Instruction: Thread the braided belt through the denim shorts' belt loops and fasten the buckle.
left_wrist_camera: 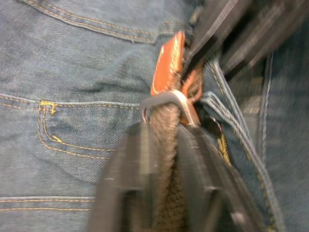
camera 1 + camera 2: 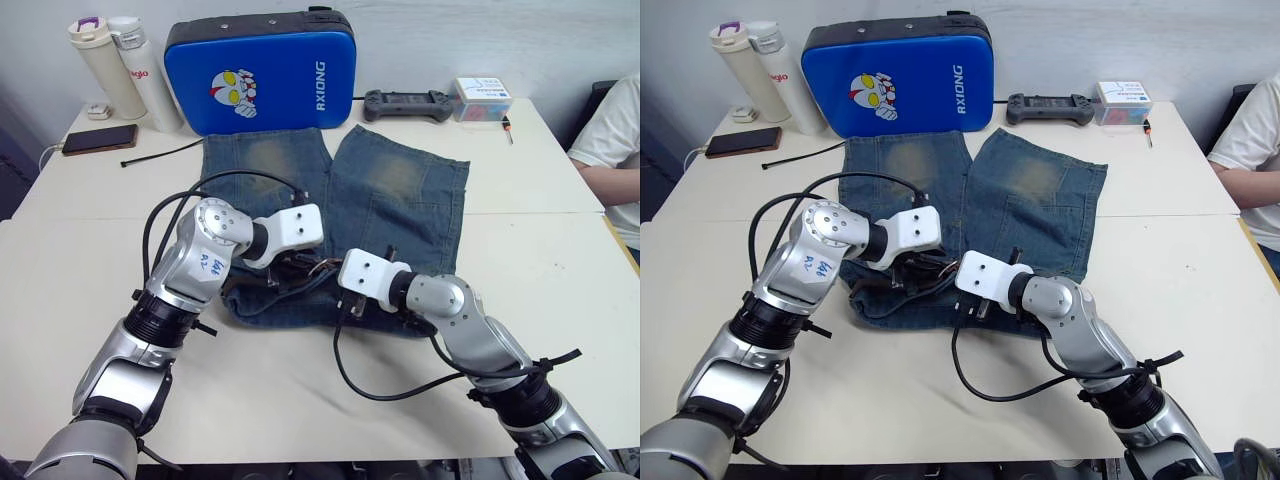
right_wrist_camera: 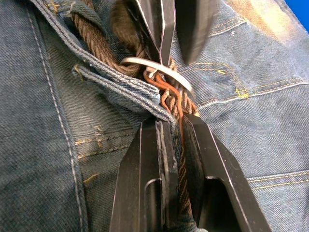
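Note:
The denim shorts (image 2: 400,190) lie flat on the white table, waistband toward me. Both grippers meet at the middle of that waistband. My left gripper (image 1: 164,128) is opening around the braided belt (image 1: 166,159), just behind the silver buckle (image 1: 166,100) and a tan leather tab (image 1: 166,60). My right gripper (image 3: 171,123) is shut on the belt's braided strand (image 3: 182,164), which comes out from under a denim belt loop (image 3: 120,87) toward the buckle (image 3: 154,66). The two sets of fingertips almost touch. In the left eye view the belt (image 2: 292,274) shows as a dark bunch between the wrists.
A blue padded case (image 2: 262,70) stands behind the shorts, with two bottles (image 2: 105,65) and a phone (image 2: 98,138) at the back left. A thin black cable tie (image 2: 160,155) lies near them. A controller (image 2: 405,103) and small box (image 2: 482,98) sit back right. A person (image 2: 615,150) sits at the right.

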`<state>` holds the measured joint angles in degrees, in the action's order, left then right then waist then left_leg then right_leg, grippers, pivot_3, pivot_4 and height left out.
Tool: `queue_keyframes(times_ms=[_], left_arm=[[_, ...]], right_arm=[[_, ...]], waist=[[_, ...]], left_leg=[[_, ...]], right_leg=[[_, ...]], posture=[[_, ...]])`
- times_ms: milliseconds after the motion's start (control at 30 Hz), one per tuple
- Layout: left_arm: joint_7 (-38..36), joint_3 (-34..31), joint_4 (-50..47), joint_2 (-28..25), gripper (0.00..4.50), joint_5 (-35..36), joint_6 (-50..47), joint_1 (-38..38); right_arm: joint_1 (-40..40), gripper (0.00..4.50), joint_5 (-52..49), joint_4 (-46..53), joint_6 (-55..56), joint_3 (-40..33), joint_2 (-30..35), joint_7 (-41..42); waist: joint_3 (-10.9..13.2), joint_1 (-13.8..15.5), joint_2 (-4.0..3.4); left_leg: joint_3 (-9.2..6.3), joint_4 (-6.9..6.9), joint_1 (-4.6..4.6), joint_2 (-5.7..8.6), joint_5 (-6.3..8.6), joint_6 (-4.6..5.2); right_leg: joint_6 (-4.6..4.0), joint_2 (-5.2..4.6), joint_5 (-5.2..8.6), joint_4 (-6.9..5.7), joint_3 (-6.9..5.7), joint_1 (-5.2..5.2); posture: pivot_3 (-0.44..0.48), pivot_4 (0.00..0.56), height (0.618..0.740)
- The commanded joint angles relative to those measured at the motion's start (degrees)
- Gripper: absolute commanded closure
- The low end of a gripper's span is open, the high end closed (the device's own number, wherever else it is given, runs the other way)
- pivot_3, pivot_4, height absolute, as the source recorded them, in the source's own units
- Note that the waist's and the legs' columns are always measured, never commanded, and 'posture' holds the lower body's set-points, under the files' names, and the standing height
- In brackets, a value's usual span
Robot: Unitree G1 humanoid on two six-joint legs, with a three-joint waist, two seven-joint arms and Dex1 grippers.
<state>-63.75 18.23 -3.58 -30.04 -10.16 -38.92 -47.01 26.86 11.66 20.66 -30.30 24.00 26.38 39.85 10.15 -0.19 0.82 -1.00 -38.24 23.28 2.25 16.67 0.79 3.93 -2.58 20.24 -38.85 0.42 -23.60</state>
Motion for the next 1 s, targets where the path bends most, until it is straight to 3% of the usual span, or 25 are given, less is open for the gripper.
queue_keyframes(times_ms=[33,167,367,533,567,667,700,767,833,1000], left_arm=[[-5.3,-2.82,-6.39,-1.15,1.69,8.18,-4.99,-2.16],[-6.18,-5.04,-9.12,-3.4,0.0,12.72,-9.44,-3.13],[-3.52,-10.63,-11.42,-4.52,0.0,20.42,-17.87,-5.47],[-1.11,-10.28,-11.34,-8.49,0.0,21.21,-17.75,-5.3],[-0.76,-9.91,-11.17,-9.46,0.0,21.06,-17.01,-4.8],[-0.13,-9.52,-10.87,-11.66,0.0,21.29,-15.64,-3.61],[-0.14,-9.76,-10.91,-12.25,0.0,21.63,-15.03,-3.12],[-0.13,-10.46,-11.13,-13.44,0.0,22.54,-14.6,-2.29],[-0.16,-10.76,-11.37,-15.01,0.0,22.92,-14.0,-1.4],[-1.52,-12.35,-14.94,-21.45,0.0,24.85,-12.59,5.72]], right_arm=[[1.69,4.5,-0.41,2.55,-0.1,-1.47,-0.2,0.23],[2.19,4.5,-1.05,3.23,-1.48,-2.01,0.69,1.69],[3.97,4.5,-6.91,6.37,-7.18,-3.24,1.74,7.4],[3.72,4.5,-9.64,7.37,-7.44,-3.9,4.05,9.98],[3.74,3.46,-10.25,7.49,-7.41,-4.08,4.51,10.41],[3.9,2.09,-12.04,8.1,-7.69,-4.55,6.27,12.02],[3.98,1.9,-12.8,8.48,-7.86,-4.84,7.1,12.86],[4.53,0.81,-14.65,9.6,-8.92,-5.85,8.67,14.39],[5.62,0.04,-17.33,10.99,-11.39,-7.57,10.06,16.01],[8.44,0.04,-22.65,10.95,-15.33,-12.64,13.63,17.91]], waist=[[0.0,-0.03,0.0],[0.0,-0.12,0.0],[0.0,-0.06,0.0],[0.0,-0.11,0.0],[0.0,-0.11,0.0],[0.0,-0.08,0.0],[0.0,-0.05,0.0],[0.0,-0.01,0.0],[0.0,0.01,0.0],[0.0,-0.34,-0.01]], left_leg=[[0.0,0.01,0.0,0.0,0.0,0.0],[0.01,-0.01,0.0,0.0,-0.01,-0.01],[-0.01,-0.01,0.0,-0.01,-0.01,-0.02],[-0.01,0.01,-0.01,-0.01,-0.01,-0.02],[-0.01,0.01,-0.01,-0.01,-0.01,-0.02],[-0.01,0.01,-0.01,-0.01,-0.01,-0.02],[-0.01,0.01,-0.01,-0.01,-0.01,-0.02],[-0.02,0.01,-0.01,0.0,-0.01,-0.01],[-0.02,0.01,-0.01,0.0,0.0,-0.01],[-0.02,0.05,-0.02,-0.05,0.0,-0.01]], right_leg=[[0.0,0.0,0.0,-0.01,0.0,-0.01],[0.0,0.0,0.0,0.0,0.02,0.0],[0.0,0.01,0.0,-0.02,0.01,0.0],[0.0,0.01,0.0,-0.02,0.02,0.0],[0.0,0.01,0.0,-0.02,0.01,0.0],[0.0,0.01,0.0,-0.01,0.02,0.0],[0.0,0.0,0.0,-0.01,0.02,0.0],[0.0,-0.01,0.0,0.0,0.02,0.0],[0.0,-0.01,0.0,0.02,0.02,0.01],[0.0,0.01,0.0,0.04,0.03,0.0]], posture=[[0.0,0.15,0.74],[0.0,0.15,0.74],[0.0,0.15,0.74],[0.0,0.15,0.74],[0.0,0.15,0.74],[0.0,0.15,0.74],[0.0,0.15,0.74],[0.0,0.15,0.74],[0.0,0.15,0.74],[0.0,0.15,0.74]])
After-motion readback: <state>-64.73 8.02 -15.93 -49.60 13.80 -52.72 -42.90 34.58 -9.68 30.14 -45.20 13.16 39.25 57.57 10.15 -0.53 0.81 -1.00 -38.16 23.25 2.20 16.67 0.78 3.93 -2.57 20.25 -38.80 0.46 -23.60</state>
